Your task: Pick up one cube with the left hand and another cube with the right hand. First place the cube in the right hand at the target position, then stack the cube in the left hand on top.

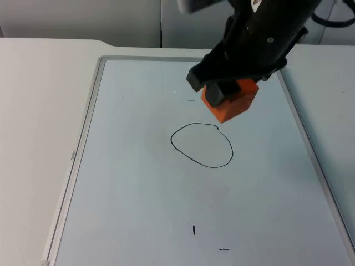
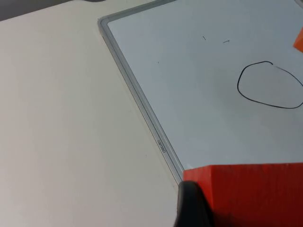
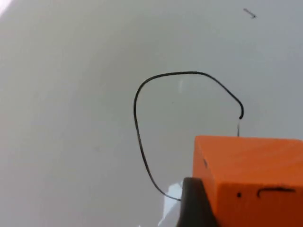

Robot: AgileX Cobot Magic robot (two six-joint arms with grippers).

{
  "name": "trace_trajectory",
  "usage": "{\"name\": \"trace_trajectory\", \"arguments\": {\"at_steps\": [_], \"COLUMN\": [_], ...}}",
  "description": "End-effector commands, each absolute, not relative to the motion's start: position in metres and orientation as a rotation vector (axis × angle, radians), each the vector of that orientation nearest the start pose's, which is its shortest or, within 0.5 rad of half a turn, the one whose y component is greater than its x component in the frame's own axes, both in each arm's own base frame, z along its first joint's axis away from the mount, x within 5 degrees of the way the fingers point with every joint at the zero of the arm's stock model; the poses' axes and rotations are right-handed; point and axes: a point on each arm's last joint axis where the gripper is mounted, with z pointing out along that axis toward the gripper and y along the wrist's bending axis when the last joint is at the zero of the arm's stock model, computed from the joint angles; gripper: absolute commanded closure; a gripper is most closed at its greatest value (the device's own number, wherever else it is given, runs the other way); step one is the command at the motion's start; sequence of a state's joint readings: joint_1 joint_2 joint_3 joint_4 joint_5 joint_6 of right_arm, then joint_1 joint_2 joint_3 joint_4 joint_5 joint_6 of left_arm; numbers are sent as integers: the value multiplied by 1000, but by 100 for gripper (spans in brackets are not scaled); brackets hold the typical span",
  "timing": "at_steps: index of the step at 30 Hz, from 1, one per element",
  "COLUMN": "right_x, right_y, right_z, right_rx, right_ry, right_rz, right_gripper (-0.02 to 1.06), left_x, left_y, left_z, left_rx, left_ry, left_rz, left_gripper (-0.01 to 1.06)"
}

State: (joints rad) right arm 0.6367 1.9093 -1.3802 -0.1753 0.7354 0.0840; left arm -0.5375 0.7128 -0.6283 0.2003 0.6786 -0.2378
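We count two orange foam cubes: one orange cube point(image 1: 232, 101) held above the whiteboard in the top view, and a second, redder orange cube point(image 2: 255, 194) seen in the left wrist view. We see one white rectangular whiteboard with a grey frame point(image 1: 89, 133) lying on the surface, and on it one hand-drawn black oval outline point(image 1: 202, 145).
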Motion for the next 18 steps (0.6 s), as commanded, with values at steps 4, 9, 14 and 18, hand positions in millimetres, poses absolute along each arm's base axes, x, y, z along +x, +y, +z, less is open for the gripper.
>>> {"name": "trace_trajectory", "arguments": {"at_steps": [4, 9, 14, 18], "right_x": [338, 345, 356, 361], "right_y": [239, 245, 253, 258], "right_z": [173, 149, 140, 140], "right_rx": [-903, -912, -914, -900], "right_ry": [2614, 2626, 2639, 2661], "right_rz": [19, 22, 13, 26], "right_gripper": [105, 105, 105, 105], "left_x": [120, 120, 120, 120], "left_y": [-59, -59, -59, -59], "left_z": [305, 305, 305, 305], "left_rx": [434, 434, 434, 434], "left_ry": [2174, 2174, 2174, 2174], "left_rz": [-216, -216, -216, -216], "left_gripper": [94, 94, 94, 94]}}
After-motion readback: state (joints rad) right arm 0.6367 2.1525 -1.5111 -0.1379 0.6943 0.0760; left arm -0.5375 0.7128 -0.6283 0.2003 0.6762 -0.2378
